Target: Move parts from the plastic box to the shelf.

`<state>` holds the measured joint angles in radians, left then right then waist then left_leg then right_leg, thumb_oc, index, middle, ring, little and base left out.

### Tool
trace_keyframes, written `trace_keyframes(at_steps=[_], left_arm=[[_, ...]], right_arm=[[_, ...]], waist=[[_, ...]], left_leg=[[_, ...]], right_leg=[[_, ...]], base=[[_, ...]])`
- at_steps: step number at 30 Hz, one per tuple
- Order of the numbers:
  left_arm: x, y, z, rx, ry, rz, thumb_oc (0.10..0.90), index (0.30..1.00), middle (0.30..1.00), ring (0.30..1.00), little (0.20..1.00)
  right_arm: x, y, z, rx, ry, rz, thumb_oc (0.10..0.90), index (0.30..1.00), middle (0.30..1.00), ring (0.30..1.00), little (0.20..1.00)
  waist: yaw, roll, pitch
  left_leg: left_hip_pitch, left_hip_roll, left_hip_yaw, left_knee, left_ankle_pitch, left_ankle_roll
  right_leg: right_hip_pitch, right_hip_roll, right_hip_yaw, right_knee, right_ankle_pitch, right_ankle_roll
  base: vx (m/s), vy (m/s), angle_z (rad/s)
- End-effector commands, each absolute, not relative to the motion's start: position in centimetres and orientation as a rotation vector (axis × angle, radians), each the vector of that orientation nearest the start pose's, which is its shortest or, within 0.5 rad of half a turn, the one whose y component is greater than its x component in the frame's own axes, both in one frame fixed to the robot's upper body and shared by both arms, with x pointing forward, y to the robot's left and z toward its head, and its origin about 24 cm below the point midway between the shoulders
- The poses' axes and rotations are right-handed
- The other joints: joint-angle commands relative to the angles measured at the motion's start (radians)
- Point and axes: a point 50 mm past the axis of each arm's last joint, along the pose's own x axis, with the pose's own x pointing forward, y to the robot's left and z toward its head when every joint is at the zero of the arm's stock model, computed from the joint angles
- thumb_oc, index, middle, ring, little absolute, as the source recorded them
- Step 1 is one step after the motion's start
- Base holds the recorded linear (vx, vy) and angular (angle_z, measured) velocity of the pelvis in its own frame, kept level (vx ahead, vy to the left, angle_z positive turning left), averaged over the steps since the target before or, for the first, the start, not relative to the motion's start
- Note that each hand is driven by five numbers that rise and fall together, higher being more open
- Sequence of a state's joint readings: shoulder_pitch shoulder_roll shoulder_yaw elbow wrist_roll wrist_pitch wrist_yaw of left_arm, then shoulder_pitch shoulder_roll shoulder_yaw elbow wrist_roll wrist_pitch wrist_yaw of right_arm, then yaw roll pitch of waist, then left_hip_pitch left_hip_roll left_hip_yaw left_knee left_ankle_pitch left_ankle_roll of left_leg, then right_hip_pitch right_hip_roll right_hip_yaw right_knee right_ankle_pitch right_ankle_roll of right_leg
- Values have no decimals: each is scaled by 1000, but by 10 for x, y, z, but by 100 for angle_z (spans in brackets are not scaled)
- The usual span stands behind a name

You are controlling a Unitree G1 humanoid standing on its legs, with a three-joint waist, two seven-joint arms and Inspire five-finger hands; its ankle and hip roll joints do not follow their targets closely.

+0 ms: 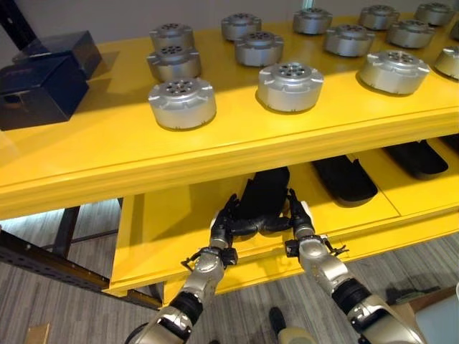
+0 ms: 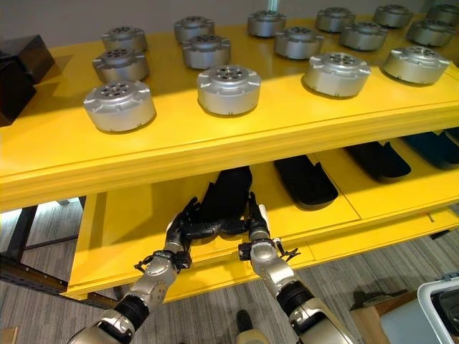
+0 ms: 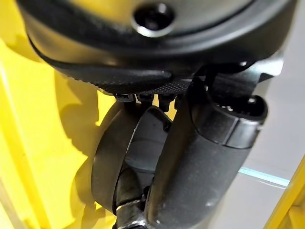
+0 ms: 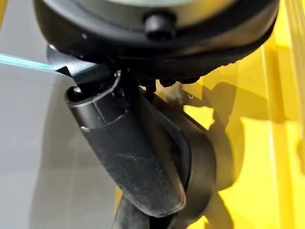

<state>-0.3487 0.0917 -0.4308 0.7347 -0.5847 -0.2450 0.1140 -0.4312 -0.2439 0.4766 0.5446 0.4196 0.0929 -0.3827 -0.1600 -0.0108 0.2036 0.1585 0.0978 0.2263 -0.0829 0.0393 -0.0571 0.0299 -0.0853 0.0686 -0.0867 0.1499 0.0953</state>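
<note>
Left eye view: yellow two-tier metal shelf (image 1: 215,154) across the whole frame. Round silver machined parts (image 1: 290,86) spaced in loose rows over the top tier, well apart, presumably so each can be set down and lifted without knocking a neighbour. Dark blue boxes (image 1: 43,79) at the upper left of the same tier.

At lower centre, on the lower tier, a flat black elongated part (image 1: 262,197) gripped from both sides: left hand (image 1: 226,226) on its left edge, right hand (image 1: 297,215) on its right edge, fingers straight along its sides, thumbs across its near end. Two-handed hold most likely chosen because of the piece's length and floppy or awkward shape. Similar black elongated parts (image 1: 344,179) lined up to the right on that tier, suggesting the same row as the intended spot.

Left wrist view: thumb straight against a dark curved rim (image 3: 107,167), yellow shelf surface behind. Right wrist view: much the same, thumb straight over the black rim (image 4: 205,162).

Judging by this, placing step under way; release not yet made. Part apparently touching or just above the lower tier; cannot tell which.
</note>
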Motion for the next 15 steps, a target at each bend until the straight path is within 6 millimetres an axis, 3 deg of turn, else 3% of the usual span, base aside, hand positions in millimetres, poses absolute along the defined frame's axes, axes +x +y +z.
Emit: trace_keyframes(at_steps=[1,15], left_arm=[[285,42,-15,-270,274,-319,900,1000,1000,1000,1000],[285,42,-12,-251,250,-302,900,1000,1000,1000,1000]], right_arm=[[329,-75,51,17,148,137,900,1000,1000,1000,1000],[340,-80,60,-146,123,164,900,1000,1000,1000,1000]], waist=[[31,-25,7],[55,-32,10]], left_leg=[[-27,35,-1,109,-110,4],[-37,35,-26,113,-108,1]], right_leg=[[32,-63,-34,107,-147,24],[35,-68,-53,106,-147,24]], base=[[-11,-13,10],[-3,-11,5]])
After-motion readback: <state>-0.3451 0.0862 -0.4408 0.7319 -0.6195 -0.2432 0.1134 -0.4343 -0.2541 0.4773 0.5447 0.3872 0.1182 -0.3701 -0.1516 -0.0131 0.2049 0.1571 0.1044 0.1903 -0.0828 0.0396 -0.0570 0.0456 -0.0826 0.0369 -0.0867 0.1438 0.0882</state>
